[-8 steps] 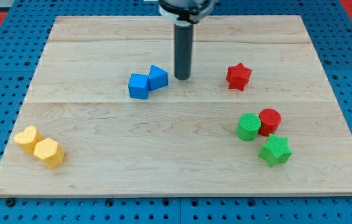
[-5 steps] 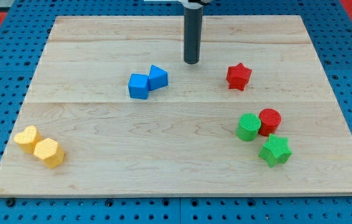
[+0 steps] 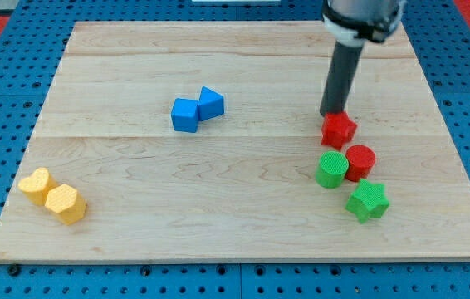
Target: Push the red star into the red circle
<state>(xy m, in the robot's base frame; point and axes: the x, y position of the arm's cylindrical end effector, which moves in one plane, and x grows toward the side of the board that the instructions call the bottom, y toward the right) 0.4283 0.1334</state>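
The red star (image 3: 339,129) lies on the wooden board's right side. The red circle (image 3: 360,161) sits just below and to its right, a small gap apart. My tip (image 3: 333,113) rests against the star's upper edge, on its top-left side. A green circle (image 3: 331,169) touches the red circle's left side, directly below the star. A green star (image 3: 367,200) lies below the red circle, touching it.
Two blue blocks (image 3: 196,110) sit together left of the board's centre. Two yellow blocks (image 3: 52,196) sit together at the lower left. The board (image 3: 243,224) lies on a blue pegboard, its right edge well away from the red and green blocks.
My tip has swung from the board's upper middle to the right and down onto the red star. The star has slid down and right, closer to the red circle.
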